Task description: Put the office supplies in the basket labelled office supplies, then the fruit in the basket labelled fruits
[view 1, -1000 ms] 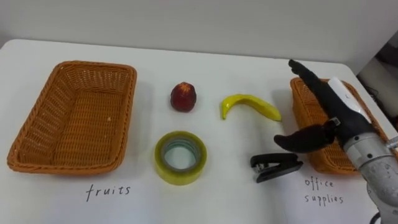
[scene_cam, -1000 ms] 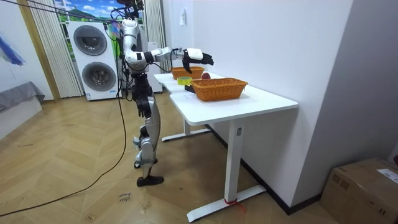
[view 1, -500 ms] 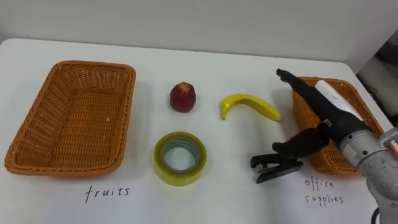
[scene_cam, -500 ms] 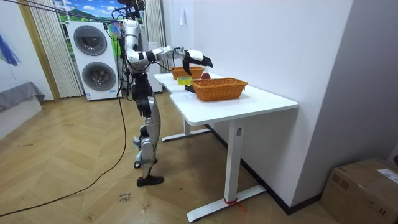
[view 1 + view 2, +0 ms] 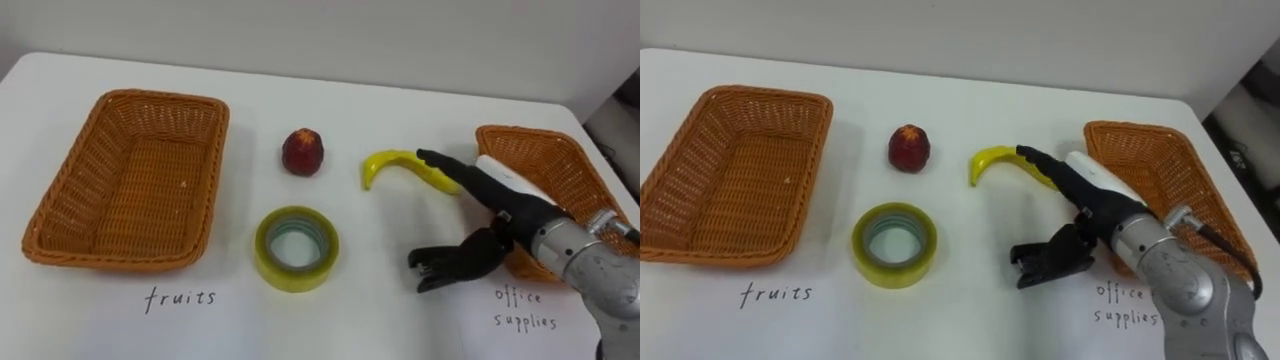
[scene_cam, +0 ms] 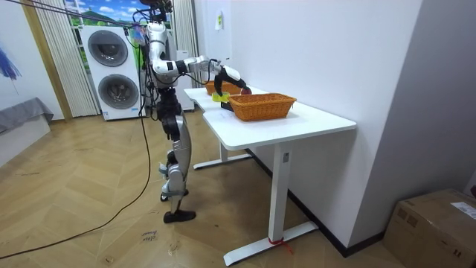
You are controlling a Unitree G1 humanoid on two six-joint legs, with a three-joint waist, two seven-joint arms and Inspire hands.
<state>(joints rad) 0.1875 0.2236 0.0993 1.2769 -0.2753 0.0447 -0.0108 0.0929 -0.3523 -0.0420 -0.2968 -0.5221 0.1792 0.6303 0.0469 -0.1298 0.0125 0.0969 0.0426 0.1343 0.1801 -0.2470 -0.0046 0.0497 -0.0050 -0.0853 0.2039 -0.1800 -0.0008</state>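
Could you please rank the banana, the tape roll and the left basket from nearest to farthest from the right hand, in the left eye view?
1. Banana: just under the right hand's fingertips.
2. Tape roll: front centre, to the hand's left.
3. Left basket: far left.

Right hand dropped in toward the stapler

A second ago the right hand (image 5: 503, 217) hung over the right basket (image 5: 560, 160). Now it's lower and further left, with fingers (image 5: 447, 167) stretched across the banana's (image 5: 385, 163) right end and the thumb down over the stapler (image 5: 422, 278).
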